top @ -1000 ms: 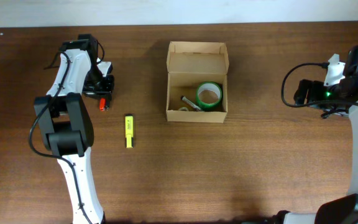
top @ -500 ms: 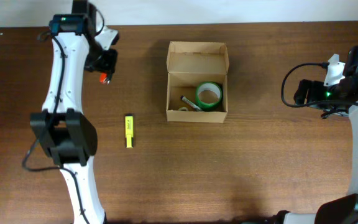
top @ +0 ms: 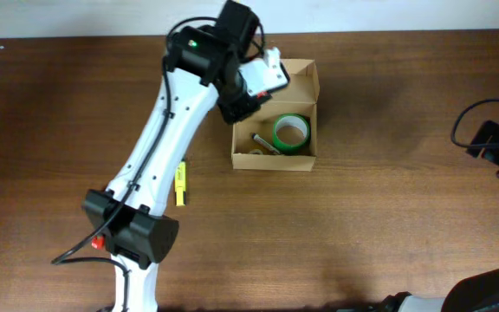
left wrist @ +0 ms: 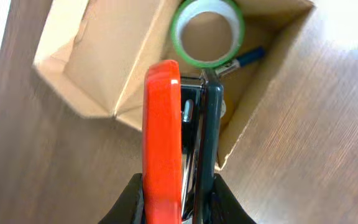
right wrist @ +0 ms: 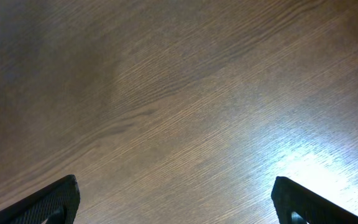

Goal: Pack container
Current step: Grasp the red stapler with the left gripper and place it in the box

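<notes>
The container (top: 294, 76) is an open light-brown cardboard box at the table's middle back, with its flap lid folded back. It holds a green tape roll (top: 290, 132) and a marker pen. My left gripper (top: 243, 97) hangs over the box's left side, shut on a red and black hand tool (left wrist: 161, 124). In the left wrist view the tool points down into the box (left wrist: 123, 56), toward the tape roll (left wrist: 178, 37) and a blue-tipped item (left wrist: 247, 57). My right gripper (right wrist: 179, 199) is open and empty over bare wood at the far right.
A yellow marker (top: 180, 182) lies on the table left of the box, beside my left arm. My right arm (top: 496, 143) sits at the table's right edge with its cable looping above it.
My left arm swung from the table's far left to above the box, carrying the red and black tool. My right arm drew back toward the right edge.
</notes>
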`<state>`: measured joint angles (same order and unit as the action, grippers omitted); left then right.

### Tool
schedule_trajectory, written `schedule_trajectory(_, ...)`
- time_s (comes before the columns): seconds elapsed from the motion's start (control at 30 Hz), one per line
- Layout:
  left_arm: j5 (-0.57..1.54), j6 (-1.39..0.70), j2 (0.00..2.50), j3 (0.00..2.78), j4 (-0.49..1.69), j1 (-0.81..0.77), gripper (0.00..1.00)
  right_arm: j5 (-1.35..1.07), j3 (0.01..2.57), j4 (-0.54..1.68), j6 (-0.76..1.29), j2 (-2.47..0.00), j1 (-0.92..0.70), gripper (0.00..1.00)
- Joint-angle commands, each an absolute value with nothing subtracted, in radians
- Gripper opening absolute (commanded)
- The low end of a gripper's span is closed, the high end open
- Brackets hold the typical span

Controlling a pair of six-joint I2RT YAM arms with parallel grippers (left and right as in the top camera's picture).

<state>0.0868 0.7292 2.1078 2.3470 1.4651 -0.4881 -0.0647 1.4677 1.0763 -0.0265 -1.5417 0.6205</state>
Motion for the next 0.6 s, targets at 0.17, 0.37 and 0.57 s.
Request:
schedule_trajectory(0.17,0.022,0.87,2.282,2.357,1.406,-0.551,0.01,-0.102,1.463,1.077,-0.017,-1.534,0.622,0.99)
schedule_trajectory(0.37,0.023,0.915,2.354,2.357,1.395,-0.551,0.01,-0.136,1.463,1.073,-0.017,-1.534,0.622,0.99)
schedule_trajectory(0.57,0.086,0.956,2.381,2.308,1.392,-0.551,0.01,-0.136,1.463,1.069,-0.017,-1.534,0.622,0.99)
